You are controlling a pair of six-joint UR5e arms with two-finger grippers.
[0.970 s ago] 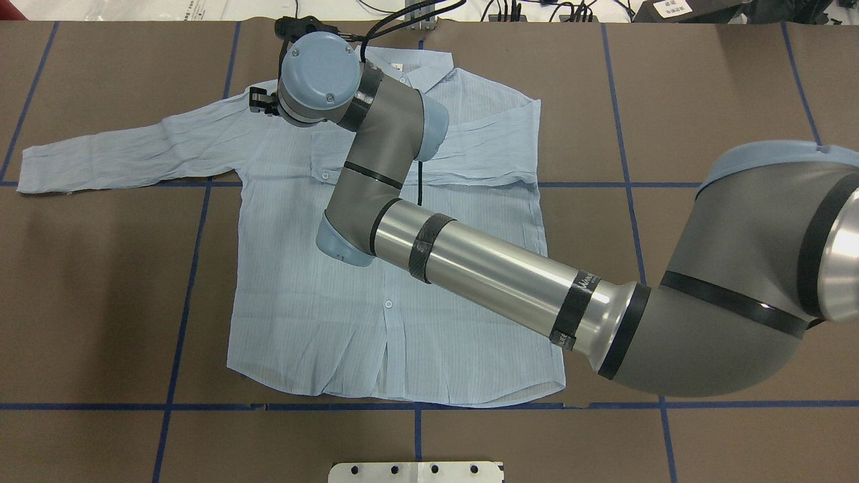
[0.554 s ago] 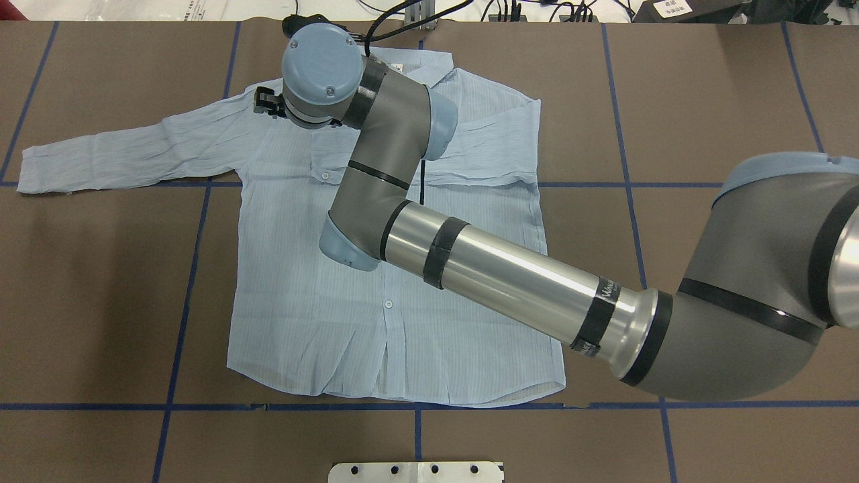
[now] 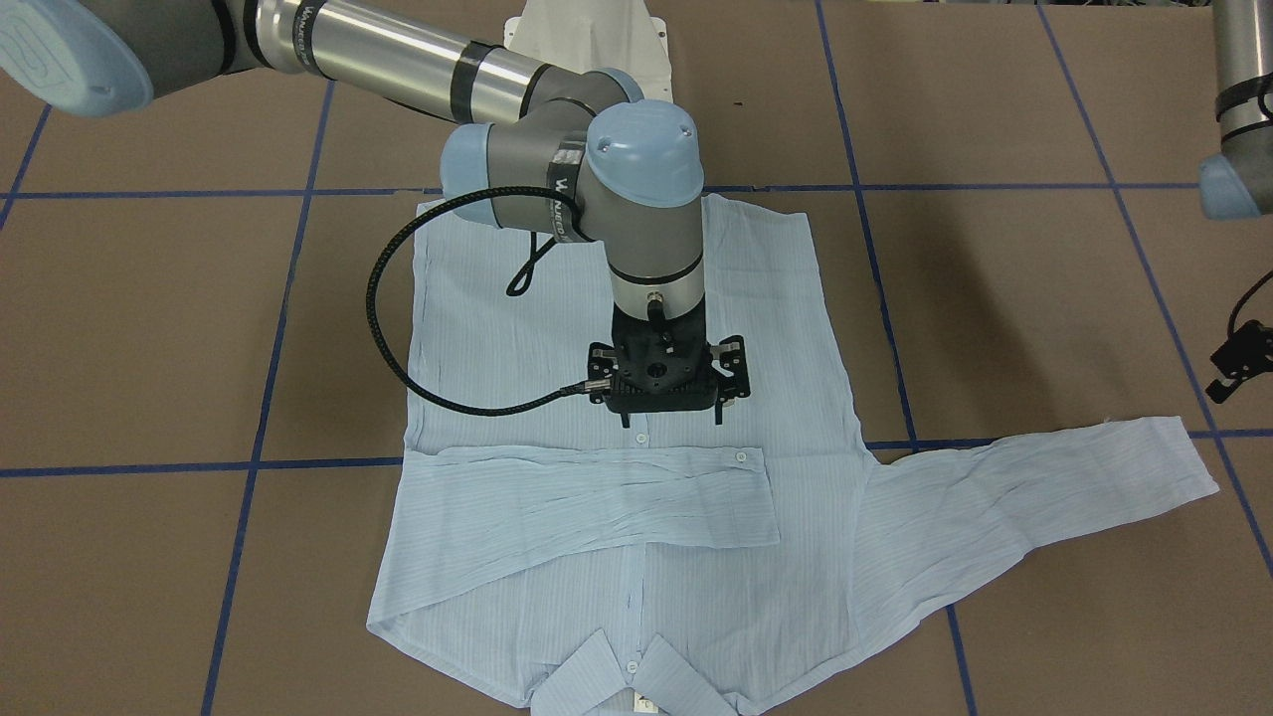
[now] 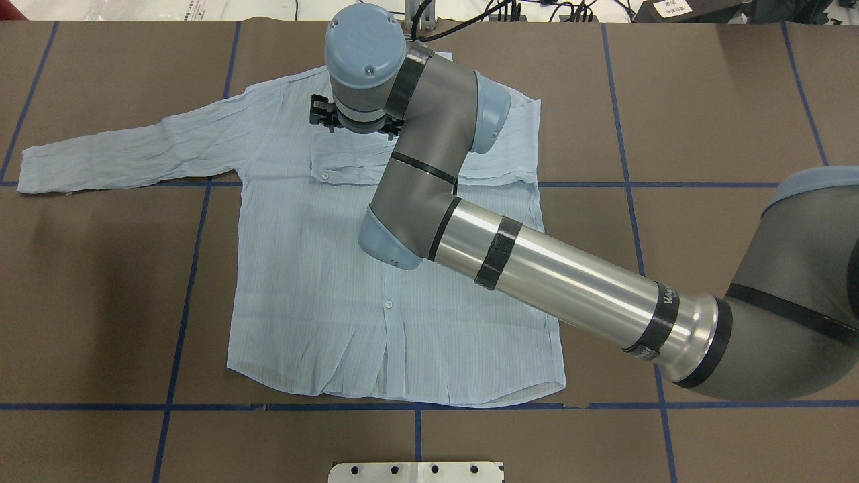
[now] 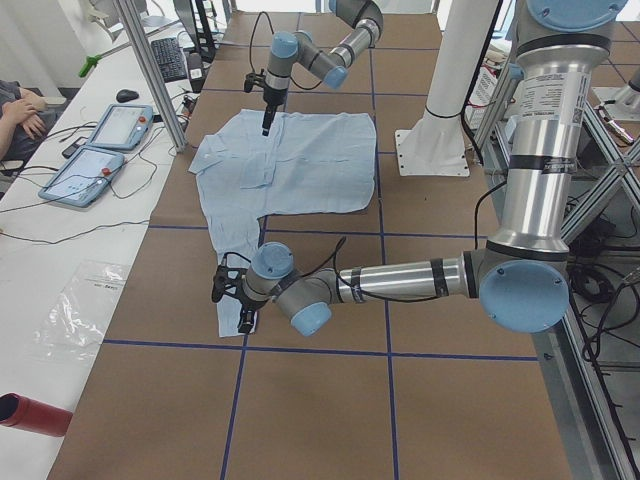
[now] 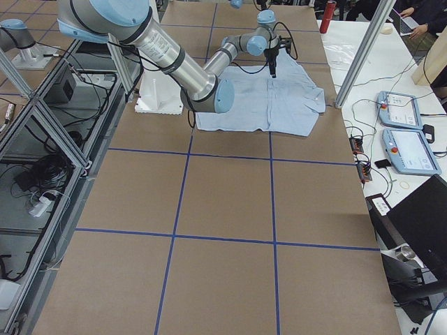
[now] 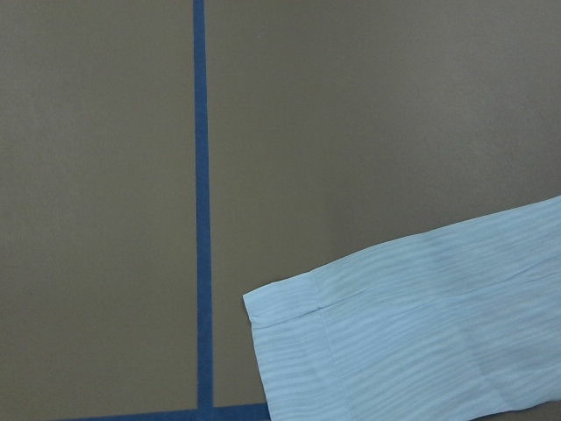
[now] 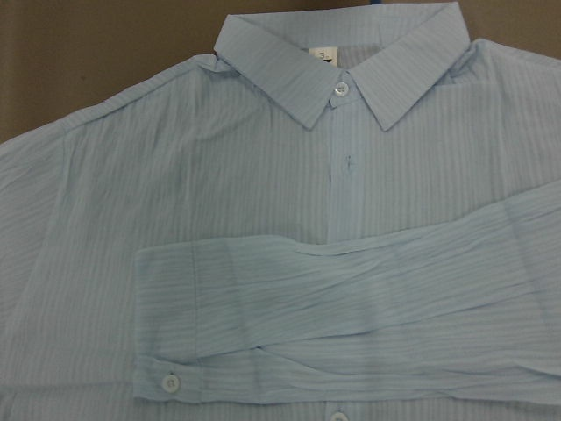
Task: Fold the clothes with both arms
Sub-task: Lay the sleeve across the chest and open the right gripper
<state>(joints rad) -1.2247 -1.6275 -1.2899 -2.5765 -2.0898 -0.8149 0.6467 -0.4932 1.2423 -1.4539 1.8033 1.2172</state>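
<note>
The pale blue shirt lies flat and buttoned on the brown table, collar toward the far edge. One sleeve is folded across the chest. The other sleeve stretches straight out to the side, its cuff filling the corner of the left wrist view. My right gripper hangs above the chest just short of the folded sleeve, open and holding nothing. My left gripper hovers off the shirt beside the outstretched cuff. It is open.
Blue tape lines divide the brown table into squares. The white pedestal base sits at the near edge. A side table with teach pendants and a person's arm lies beyond the collar end.
My right arm has swung from over the shirt's shoulder near the outstretched sleeve toward the middle of the chest. The shirt has not moved.
</note>
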